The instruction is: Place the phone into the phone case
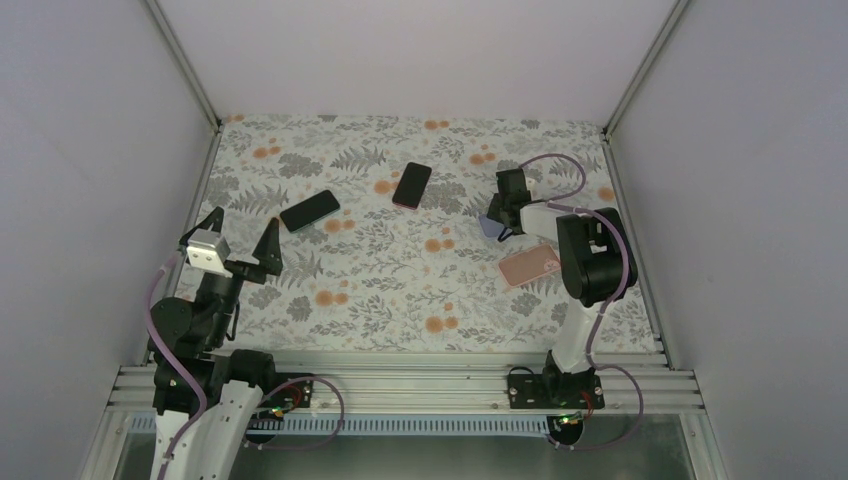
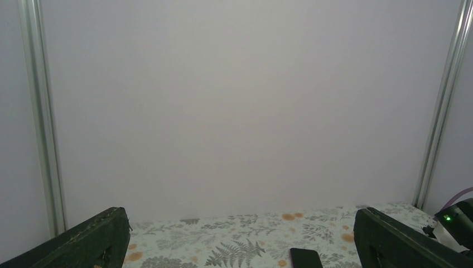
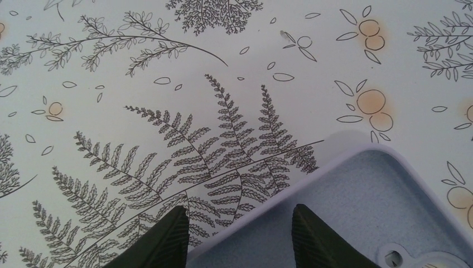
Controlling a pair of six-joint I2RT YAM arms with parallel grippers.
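Note:
Two dark phones lie on the fern-print cloth, one with a teal edge [image 1: 310, 211] and one with a pink edge [image 1: 412, 185]. A lavender phone case [image 1: 489, 227] lies open side up at the right, with a pink case [image 1: 530, 266] nearer. My right gripper [image 1: 499, 218] is down at the lavender case [image 3: 357, 212]. It is open [image 3: 239, 209] and straddles the case's rim, one finger [image 3: 162, 240] outside and one finger [image 3: 318, 240] over the inside. My left gripper [image 1: 240, 228] is open wide and empty, raised at the left [image 2: 240, 212].
The left wrist view shows the white back wall, one dark phone [image 2: 305, 258] at its bottom edge and part of the right arm [image 2: 457, 220]. White walls with metal corner posts [image 1: 190, 70] close in the table. A metal rail [image 1: 400, 385] runs along the near edge.

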